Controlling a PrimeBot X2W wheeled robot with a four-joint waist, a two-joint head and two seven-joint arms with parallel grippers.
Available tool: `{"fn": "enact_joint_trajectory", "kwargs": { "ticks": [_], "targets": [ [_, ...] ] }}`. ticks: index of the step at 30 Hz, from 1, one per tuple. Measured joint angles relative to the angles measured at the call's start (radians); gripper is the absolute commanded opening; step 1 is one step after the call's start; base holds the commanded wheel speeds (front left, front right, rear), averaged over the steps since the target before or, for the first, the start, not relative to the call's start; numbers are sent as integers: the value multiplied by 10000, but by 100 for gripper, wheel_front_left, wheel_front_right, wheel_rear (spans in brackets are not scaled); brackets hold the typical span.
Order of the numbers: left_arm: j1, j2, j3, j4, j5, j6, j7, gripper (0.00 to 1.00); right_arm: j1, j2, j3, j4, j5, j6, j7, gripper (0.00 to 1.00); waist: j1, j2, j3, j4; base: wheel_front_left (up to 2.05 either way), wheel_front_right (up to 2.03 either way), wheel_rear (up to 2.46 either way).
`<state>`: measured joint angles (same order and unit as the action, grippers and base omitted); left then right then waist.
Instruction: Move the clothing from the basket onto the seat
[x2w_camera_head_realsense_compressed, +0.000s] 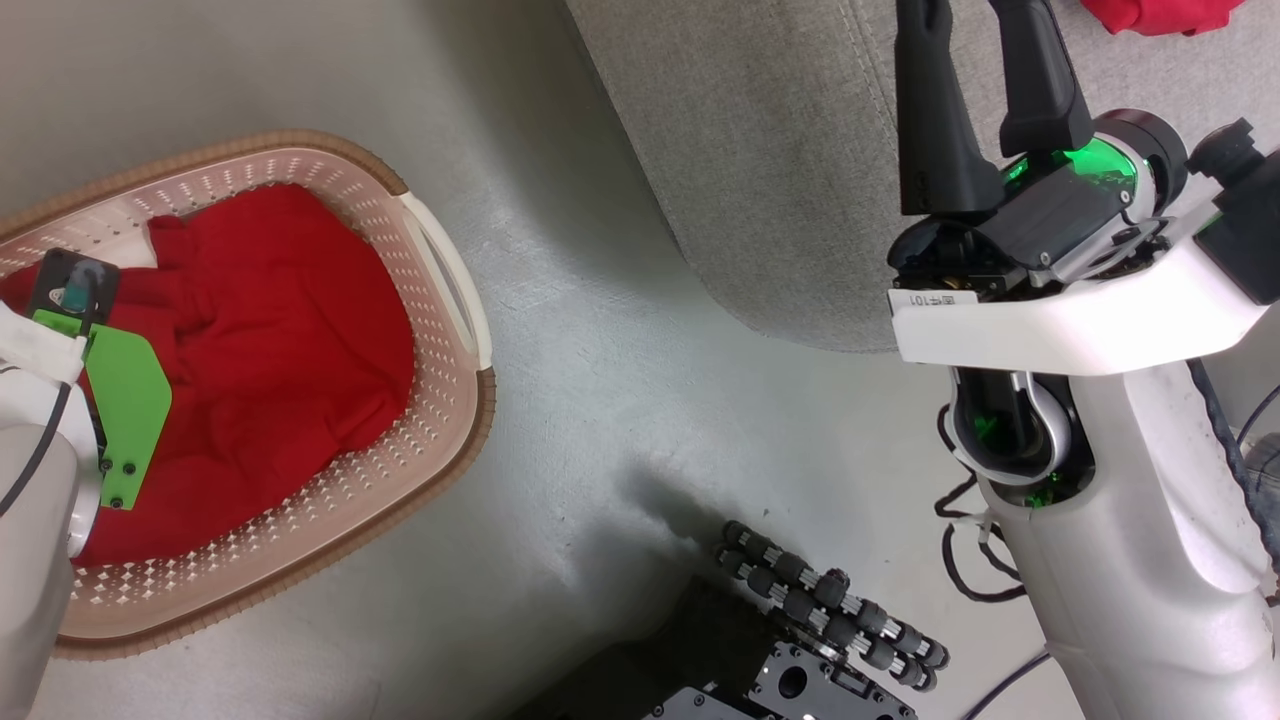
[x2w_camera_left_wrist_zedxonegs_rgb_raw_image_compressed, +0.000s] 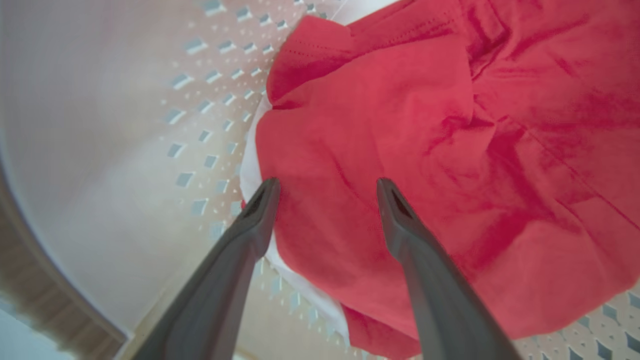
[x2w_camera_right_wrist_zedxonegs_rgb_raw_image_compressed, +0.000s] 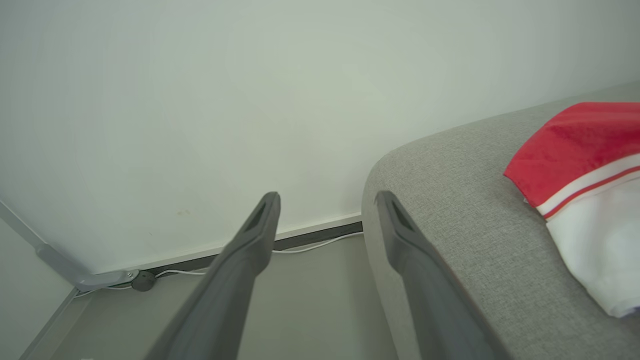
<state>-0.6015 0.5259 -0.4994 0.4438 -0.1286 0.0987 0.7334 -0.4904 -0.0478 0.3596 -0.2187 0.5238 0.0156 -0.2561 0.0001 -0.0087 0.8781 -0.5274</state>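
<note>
The cream perforated basket (x2w_camera_head_realsense_compressed: 445, 280) stands on the floor at the left, with red clothing (x2w_camera_head_realsense_compressed: 270, 330) bunched inside it. My left wrist (x2w_camera_head_realsense_compressed: 110, 400) hangs over the basket's left side. In the left wrist view my left gripper (x2w_camera_left_wrist_zedxonegs_rgb_raw_image_compressed: 327, 187) is open just above the red clothing (x2w_camera_left_wrist_zedxonegs_rgb_raw_image_compressed: 425, 150), one finger over the garment and the other at its white-lined edge by the basket wall (x2w_camera_left_wrist_zedxonegs_rgb_raw_image_compressed: 125, 125). My right gripper (x2w_camera_head_realsense_compressed: 975, 10) is open and empty over the grey seat (x2w_camera_head_realsense_compressed: 780, 170); it points past the seat's corner (x2w_camera_right_wrist_zedxonegs_rgb_raw_image_compressed: 450, 210). A red and white garment (x2w_camera_right_wrist_zedxonegs_rgb_raw_image_compressed: 580, 165) lies on the seat (x2w_camera_head_realsense_compressed: 1160, 12).
Bare grey floor (x2w_camera_head_realsense_compressed: 600, 380) separates the basket from the seat. My wheeled base with black rollers (x2w_camera_head_realsense_compressed: 830, 610) and loose cables (x2w_camera_head_realsense_compressed: 960, 560) sit at the bottom. A pale wall with a baseboard and a white cable (x2w_camera_right_wrist_zedxonegs_rgb_raw_image_compressed: 300, 245) lies beyond the seat's corner.
</note>
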Motion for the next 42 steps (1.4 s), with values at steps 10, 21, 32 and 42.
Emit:
{"fn": "enact_joint_trajectory", "kwargs": {
  "ticks": [10,21,32,42],
  "targets": [
    [10,8,35,-138,-240,0,543,100,0,2,-4,-10,65,-12,0,100,0,0,105,25,0,0,0],
    [18,113,-36,-422,-249,0,769,34,1,4,0,-12,100,-13,0,100,0,0,212,33,0,0,0],
    [26,173,-38,-675,-253,0,934,0,1,8,8,-8,163,-12,0,100,-1,0,280,31,0,0,0],
    [187,-593,460,-1601,-1256,0,382,0,1,13,10,17,236,-10,0,100,-1,0,240,24,0,0,0]
  ]
}}
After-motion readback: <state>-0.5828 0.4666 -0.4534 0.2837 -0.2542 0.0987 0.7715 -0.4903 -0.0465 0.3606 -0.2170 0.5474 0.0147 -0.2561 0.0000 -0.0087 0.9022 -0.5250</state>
